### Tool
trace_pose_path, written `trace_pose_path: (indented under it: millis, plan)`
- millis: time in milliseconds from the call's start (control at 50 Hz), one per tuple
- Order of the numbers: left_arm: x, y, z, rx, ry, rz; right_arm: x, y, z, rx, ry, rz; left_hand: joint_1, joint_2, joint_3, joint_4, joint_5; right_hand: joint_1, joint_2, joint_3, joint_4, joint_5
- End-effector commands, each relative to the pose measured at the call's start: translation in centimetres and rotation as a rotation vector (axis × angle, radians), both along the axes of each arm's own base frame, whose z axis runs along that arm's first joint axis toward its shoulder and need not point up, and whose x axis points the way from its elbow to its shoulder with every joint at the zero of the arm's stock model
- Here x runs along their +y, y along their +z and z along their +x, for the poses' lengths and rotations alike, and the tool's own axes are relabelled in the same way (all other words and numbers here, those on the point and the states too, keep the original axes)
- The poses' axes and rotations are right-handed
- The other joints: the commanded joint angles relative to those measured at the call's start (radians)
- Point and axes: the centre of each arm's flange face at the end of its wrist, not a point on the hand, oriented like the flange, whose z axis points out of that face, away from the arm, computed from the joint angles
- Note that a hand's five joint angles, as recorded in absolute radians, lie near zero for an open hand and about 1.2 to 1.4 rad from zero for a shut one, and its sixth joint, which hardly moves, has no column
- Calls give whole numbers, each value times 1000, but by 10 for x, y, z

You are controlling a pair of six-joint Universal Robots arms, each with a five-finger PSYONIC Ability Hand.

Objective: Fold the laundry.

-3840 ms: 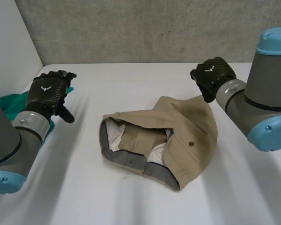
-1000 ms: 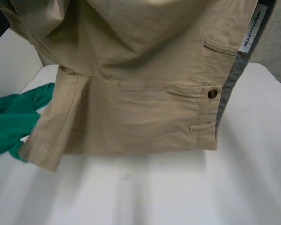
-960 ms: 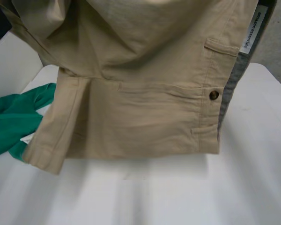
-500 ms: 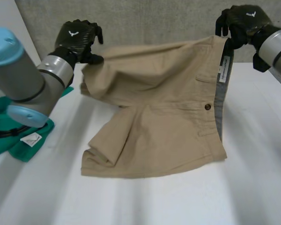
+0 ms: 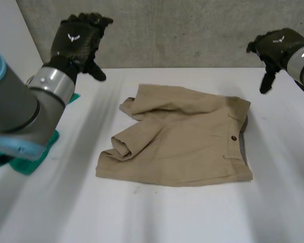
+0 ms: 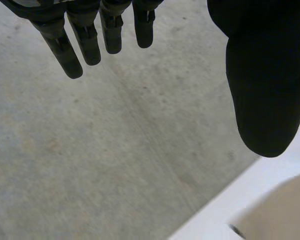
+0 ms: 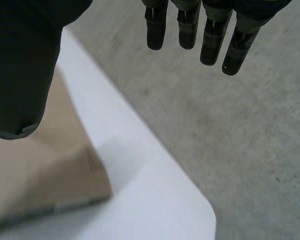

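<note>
Shorts [image 5: 182,144] flat, left hand [image 5: 76,43], right hand [image 5: 274,46] aloft

The scene is being lit brightly and evenly from above, and no hard-edged shadows are being cast by the laundry. The white bench [image 5: 192,212] is being washed in soft, diffuse light, with no glare being thrown back. A narrow, soft shadow is being laid along the near edge of the tan shorts [image 5: 187,142], and the folds at their crumpled leg are being gently shaded. The grey concrete wall [image 5: 192,30] is being lit flatly. A faint sheen is being picked up on the left hand [image 5: 76,40], while in the left wrist view its black fingers [image 6: 59,50] are being rendered almost as silhouettes.
</note>
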Motion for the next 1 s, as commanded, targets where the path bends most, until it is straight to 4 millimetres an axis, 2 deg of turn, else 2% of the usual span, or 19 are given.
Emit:
trace_pose_path:
  millis: [20,100,120,140,240,280,360,440,560,720,1000]
  plan:
    - [42,-27,-3,-76,-45,70,2,-16,-7,154,6,25,1,-14,-21,-15,-34,-28,-45,-40,-57,-71]
    - [59,-51,-3,-170,-56,118,12,-42,-9,98,3,155,42,27,20,26,7,-28,-45,-40,-57,-71]
    - [62,-57,-1,-194,-57,133,21,-57,-10,83,19,221,59,44,38,44,24,-28,-45,-40,-57,-71]
    - [68,-69,2,-245,-58,170,28,-62,-9,72,35,251,152,138,131,137,118,-28,-45,-40,-57,-71]
    - [93,-105,13,-402,-78,317,76,-74,-6,7,164,352,227,212,205,211,192,129,112,117,100,86]
    - [102,-115,16,-446,-87,383,96,-88,-6,-13,214,397,276,261,255,261,241,238,221,225,209,195]
    - [110,-132,19,-488,-102,472,119,-110,-7,-27,240,426,476,461,454,460,441,253,236,240,224,210]
    - [110,-145,20,-510,-105,522,132,-130,-10,-27,237,429,511,497,490,496,477,253,236,240,224,210]
    - [105,-157,21,-525,-96,554,139,-149,-13,-18,233,412,506,491,484,490,471,256,239,243,227,213]
    - [98,-163,18,-529,-94,550,134,-159,-16,-20,220,358,362,347,341,347,327,306,289,293,277,263]
    - [76,-166,14,-512,-15,485,115,-175,-18,-1,187,309,268,253,246,253,233,511,494,499,482,468]
